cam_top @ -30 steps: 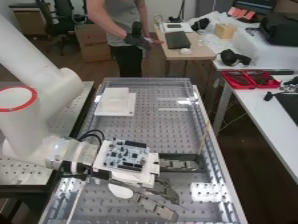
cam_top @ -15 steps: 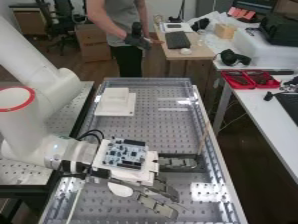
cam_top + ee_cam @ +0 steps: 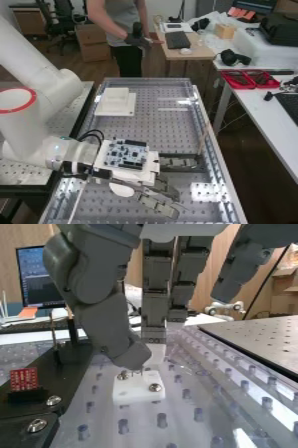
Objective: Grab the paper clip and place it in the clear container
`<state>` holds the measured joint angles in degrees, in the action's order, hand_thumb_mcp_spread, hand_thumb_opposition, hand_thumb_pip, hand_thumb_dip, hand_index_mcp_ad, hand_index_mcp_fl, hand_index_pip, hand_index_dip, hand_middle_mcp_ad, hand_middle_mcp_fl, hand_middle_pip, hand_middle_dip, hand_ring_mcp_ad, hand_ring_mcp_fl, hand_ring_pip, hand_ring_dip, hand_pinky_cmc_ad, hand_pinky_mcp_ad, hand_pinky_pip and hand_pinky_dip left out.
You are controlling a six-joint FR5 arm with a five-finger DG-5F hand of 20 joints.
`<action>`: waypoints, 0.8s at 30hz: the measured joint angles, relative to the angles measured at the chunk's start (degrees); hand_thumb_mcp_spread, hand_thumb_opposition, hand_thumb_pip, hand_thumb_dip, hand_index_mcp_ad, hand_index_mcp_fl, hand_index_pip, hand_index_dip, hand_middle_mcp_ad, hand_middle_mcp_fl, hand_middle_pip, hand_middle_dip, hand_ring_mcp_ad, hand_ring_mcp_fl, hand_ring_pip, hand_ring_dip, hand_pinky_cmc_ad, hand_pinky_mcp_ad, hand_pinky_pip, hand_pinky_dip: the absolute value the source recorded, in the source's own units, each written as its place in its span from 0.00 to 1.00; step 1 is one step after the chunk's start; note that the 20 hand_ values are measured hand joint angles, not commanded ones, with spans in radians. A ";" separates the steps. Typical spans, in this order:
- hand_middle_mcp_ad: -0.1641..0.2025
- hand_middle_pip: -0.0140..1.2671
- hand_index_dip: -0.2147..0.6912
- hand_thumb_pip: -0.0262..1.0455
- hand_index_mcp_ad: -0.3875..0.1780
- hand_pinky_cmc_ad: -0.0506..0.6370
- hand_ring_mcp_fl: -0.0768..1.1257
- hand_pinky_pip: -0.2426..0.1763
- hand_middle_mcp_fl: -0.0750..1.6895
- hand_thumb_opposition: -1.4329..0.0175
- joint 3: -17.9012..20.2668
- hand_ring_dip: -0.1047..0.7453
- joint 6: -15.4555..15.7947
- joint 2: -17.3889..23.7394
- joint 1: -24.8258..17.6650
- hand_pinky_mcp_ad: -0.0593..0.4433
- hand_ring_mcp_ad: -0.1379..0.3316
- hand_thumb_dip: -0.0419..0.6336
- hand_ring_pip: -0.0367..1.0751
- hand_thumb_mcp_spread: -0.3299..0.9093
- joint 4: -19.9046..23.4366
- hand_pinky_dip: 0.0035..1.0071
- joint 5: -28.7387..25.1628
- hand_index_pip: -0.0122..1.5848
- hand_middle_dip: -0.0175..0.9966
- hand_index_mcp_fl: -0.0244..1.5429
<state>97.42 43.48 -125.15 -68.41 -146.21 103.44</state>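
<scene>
The hand (image 3: 166, 188) is over the near part of the perforated bench, its dark grey fingers mostly straight and pointing toward the bench's right side. In the wrist view the hand (image 3: 110, 309) has its thumb hanging beside the long, straight fingers, with a gap between them. The thumb's tip is just above a small white block (image 3: 136, 395) with two screws; I cannot tell whether they touch. A clear surface (image 3: 193, 424) with rows of round holes or pegs lies around that block.
A white stepped block (image 3: 116, 103) stands at the bench's far left. A dark bracket with a red board (image 3: 24, 380) is beside the small white block. Red trays (image 3: 249, 80) sit on the side table. The bench has a raised metal edge (image 3: 221, 145) on the right.
</scene>
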 joint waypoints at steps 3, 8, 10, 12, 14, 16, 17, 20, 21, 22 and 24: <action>0.34 0.50 0.04 0.64 0.29 0.70 0.41 0.67 0.40 0.36 -0.16 0.78 0.15 -0.08 0.01 0.58 0.22 0.55 0.11 0.83 0.01 0.15 0.10 0.08 0.79 0.06; 0.26 0.59 0.04 0.64 0.30 0.70 0.41 0.67 0.46 0.34 -0.27 0.78 0.46 -0.12 0.00 0.58 0.20 0.55 0.11 0.85 0.15 0.15 0.14 0.08 0.81 0.06; 0.21 0.61 0.04 0.64 0.30 0.70 0.42 0.67 0.46 0.32 -0.26 0.78 0.52 -0.12 -0.04 0.58 0.21 0.55 0.11 0.87 0.25 0.15 0.13 0.08 0.84 0.06; 0.21 0.61 0.04 0.64 0.30 0.70 0.42 0.67 0.48 0.31 -0.26 0.78 0.46 -0.13 -0.07 0.58 0.21 0.55 0.11 0.88 0.29 0.15 0.04 0.08 0.84 0.06; 0.22 0.61 0.04 0.64 0.30 0.70 0.43 0.67 0.48 0.30 -0.23 0.78 0.35 -0.13 -0.10 0.58 0.20 0.55 0.11 0.89 0.30 0.15 -0.08 0.08 0.84 0.06; 0.21 0.62 0.04 0.64 0.30 0.70 0.44 0.67 0.48 0.30 -0.19 0.78 0.22 -0.13 -0.14 0.58 0.21 0.55 0.11 0.89 0.41 0.15 -0.25 0.08 0.84 0.06; 0.21 0.62 0.04 0.64 0.30 0.70 0.44 0.67 0.48 0.30 -0.17 0.78 0.19 -0.13 -0.15 0.58 0.21 0.55 0.11 0.89 0.43 0.15 -0.26 0.08 0.84 0.06; 0.21 0.62 0.04 0.64 0.30 0.70 0.44 0.67 0.48 0.30 -0.09 0.78 -0.13 -0.08 -0.20 0.58 0.21 0.55 0.11 0.89 0.64 0.15 -0.38 0.09 0.84 0.06; 0.21 0.62 0.04 0.64 0.30 0.70 0.44 0.67 0.47 0.30 -0.06 0.78 -0.28 -0.06 -0.23 0.58 0.21 0.55 0.11 0.89 0.70 0.15 -0.45 0.09 0.84 0.06; 0.21 0.62 0.04 0.64 0.30 0.70 0.44 0.67 0.47 0.30 -0.01 0.78 -0.38 -0.03 -0.25 0.58 0.21 0.55 0.11 0.89 0.82 0.15 -0.49 0.09 0.84 0.06; 0.21 0.62 0.04 0.64 0.30 0.70 0.44 0.66 0.50 0.29 0.13 0.78 -0.57 0.05 -0.28 0.58 0.21 0.55 0.11 0.91 1.31 0.15 -0.52 0.09 0.84 0.06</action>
<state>97.55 42.91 -125.10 -68.69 -144.91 102.92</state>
